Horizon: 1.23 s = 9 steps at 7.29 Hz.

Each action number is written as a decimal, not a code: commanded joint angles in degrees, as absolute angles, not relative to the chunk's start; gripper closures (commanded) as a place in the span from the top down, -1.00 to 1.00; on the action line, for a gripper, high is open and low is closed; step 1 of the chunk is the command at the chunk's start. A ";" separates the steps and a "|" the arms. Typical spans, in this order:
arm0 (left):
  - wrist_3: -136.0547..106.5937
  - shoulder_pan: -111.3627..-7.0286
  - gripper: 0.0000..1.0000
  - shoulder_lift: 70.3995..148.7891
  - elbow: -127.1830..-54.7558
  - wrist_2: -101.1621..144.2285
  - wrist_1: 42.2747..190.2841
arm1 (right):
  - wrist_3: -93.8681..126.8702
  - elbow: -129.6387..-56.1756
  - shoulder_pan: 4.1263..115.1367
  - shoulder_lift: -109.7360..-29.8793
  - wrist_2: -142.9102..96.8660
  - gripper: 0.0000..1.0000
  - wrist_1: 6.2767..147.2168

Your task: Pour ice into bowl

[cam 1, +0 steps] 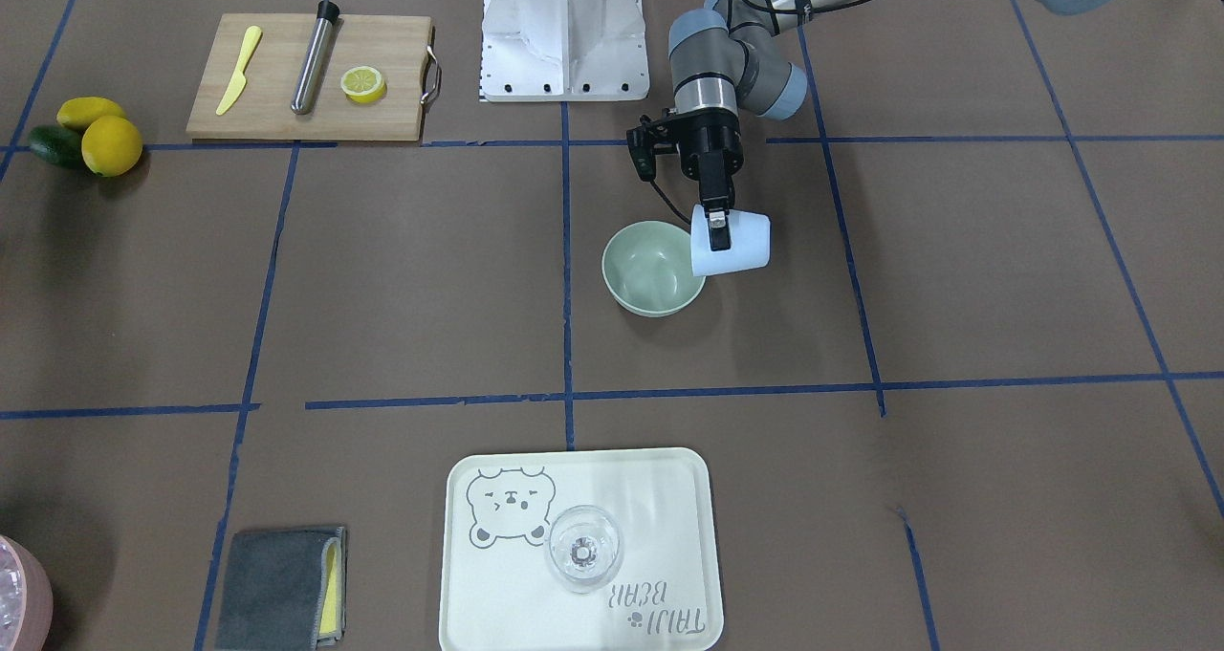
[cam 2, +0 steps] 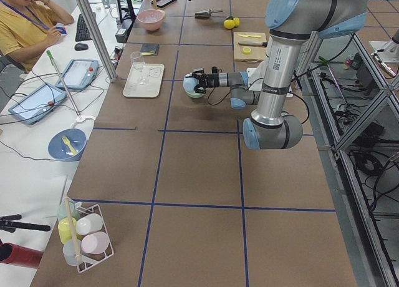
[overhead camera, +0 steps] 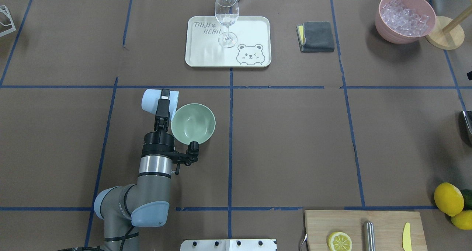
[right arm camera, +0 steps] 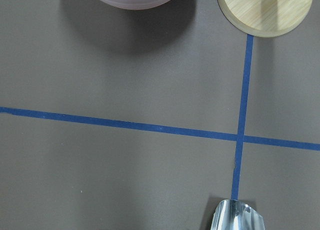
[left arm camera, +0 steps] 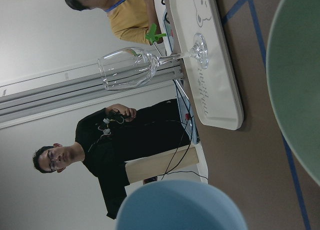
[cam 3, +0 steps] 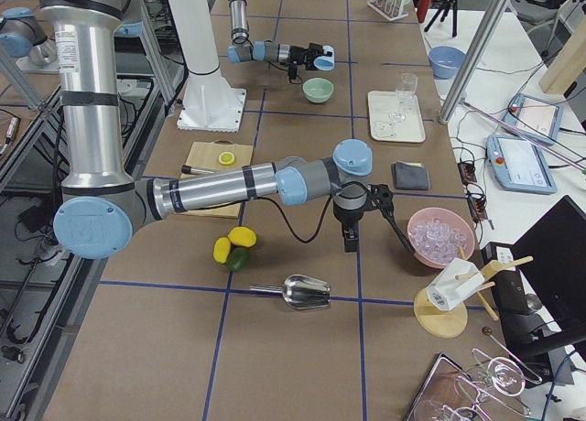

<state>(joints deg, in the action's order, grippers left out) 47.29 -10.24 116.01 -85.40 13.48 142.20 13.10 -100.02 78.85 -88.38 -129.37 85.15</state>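
The pale sage-green bowl (cam 1: 653,269) stands near the table's middle and looks empty; it also shows in the overhead view (overhead camera: 193,124) and at the right edge of the left wrist view (left arm camera: 300,90). My left gripper (cam 1: 717,232) is shut on a pale blue cup (cam 1: 736,245), held tipped on its side with its mouth at the bowl's rim (overhead camera: 156,100). No ice shows in the bowl, and the cup's inside is hidden. My right gripper (cam 3: 352,240) hangs low over the table near the pink container; I cannot tell whether it is open or shut.
A pink container (overhead camera: 403,17) full of clear cubes and a wooden stand (overhead camera: 444,33) sit at the far right. A metal scoop (cam 3: 305,293) lies near the right arm. A tray (overhead camera: 254,26) holds a wine glass (overhead camera: 226,18). A grey cloth (overhead camera: 317,36), a cutting board (cam 1: 382,120) and lemons (cam 1: 110,144) are there too.
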 commanded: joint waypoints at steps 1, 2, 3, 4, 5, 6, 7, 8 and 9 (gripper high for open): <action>53.17 -10.20 -1.00 116.81 -85.34 13.45 142.21 | 13.10 -100.02 78.93 -88.42 -129.37 1.00 85.08; 54.91 -10.20 -1.00 116.72 -85.25 13.45 142.21 | 13.01 -100.02 78.93 -88.42 -129.37 1.00 85.08; 55.89 -10.20 -1.00 116.81 -85.34 13.36 142.29 | 13.01 -100.02 78.93 -88.42 -129.37 1.00 85.08; 55.90 -10.28 -1.00 116.72 -85.34 13.36 142.82 | 13.09 -100.02 78.93 -88.42 -129.37 1.00 85.17; 55.64 -10.37 -1.00 116.72 -85.43 13.45 143.34 | 13.10 -100.02 78.93 -88.42 -129.37 1.00 85.17; 55.20 -10.63 -1.00 116.81 -86.39 13.62 144.92 | 13.10 -100.02 78.93 -88.42 -129.37 1.00 85.17; 53.98 -10.98 -1.00 116.46 -86.57 14.49 153.28 | 13.10 -100.02 78.93 -88.42 -129.37 1.00 85.08; 53.27 -11.25 -1.00 115.85 -86.57 17.11 160.42 | 13.10 -100.02 78.93 -88.42 -129.37 1.00 85.08; 45.69 -11.34 -1.00 115.23 -86.57 20.01 164.32 | 13.10 -100.11 78.93 -88.42 -129.37 1.00 85.08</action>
